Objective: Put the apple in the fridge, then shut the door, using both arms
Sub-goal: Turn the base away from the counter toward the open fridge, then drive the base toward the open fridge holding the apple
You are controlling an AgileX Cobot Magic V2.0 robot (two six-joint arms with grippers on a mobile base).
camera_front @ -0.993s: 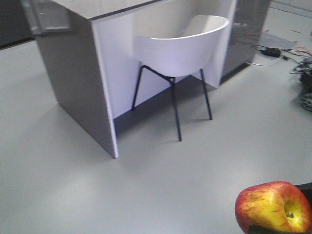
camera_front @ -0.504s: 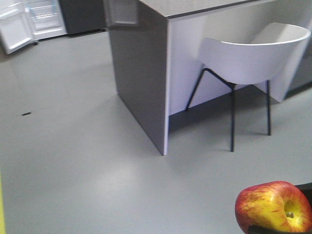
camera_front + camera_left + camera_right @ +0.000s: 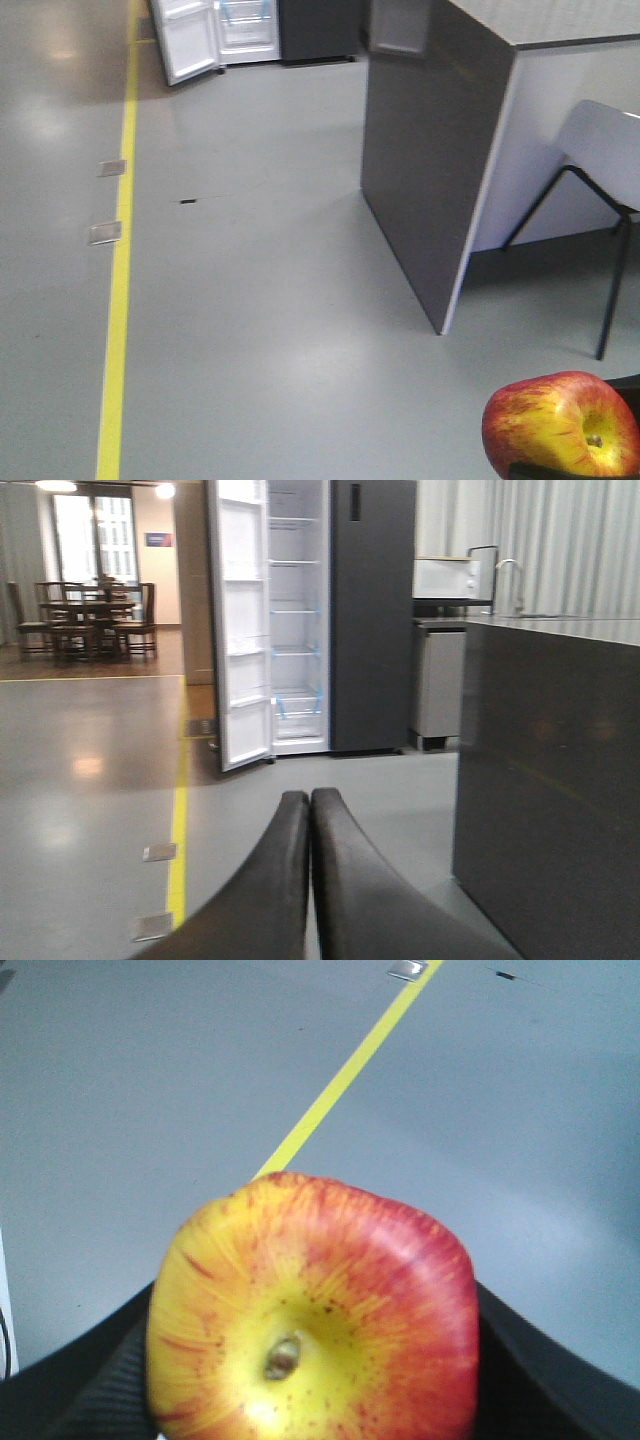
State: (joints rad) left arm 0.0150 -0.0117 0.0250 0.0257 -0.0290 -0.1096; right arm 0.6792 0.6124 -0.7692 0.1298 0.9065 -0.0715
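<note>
Left wrist view: the fridge (image 3: 372,610) stands well ahead of you across bare grey floor. One tall compartment is open, showing white shelves with blue tape. Its door (image 3: 245,630) is swung out on the left of that opening, white inner side facing you. The left gripper (image 3: 309,800) fills the bottom of this view with its two black fingers pressed together and nothing between them.

In the right wrist view, the apple (image 3: 310,1310) sits stem-end toward the camera. The right gripper (image 3: 312,1370) has black fingers (image 3: 525,1360) closed against both its sides, so the apple appears to be carried off the floor.

In the front view, the apple is at the lower right corner and the fridge at the top edge, left of centre. So the opening lies far ahead of the apple and to its left. A dark counter (image 3: 430,170) and a white chair (image 3: 600,150) stand on the right, near that path. A yellow floor line (image 3: 118,300) runs toward the fridge on the left.

The fridge looks far beyond either arm's reach, so the base must close the gap first. The right arm holds the apple, and the empty left arm is on the door's side.
</note>
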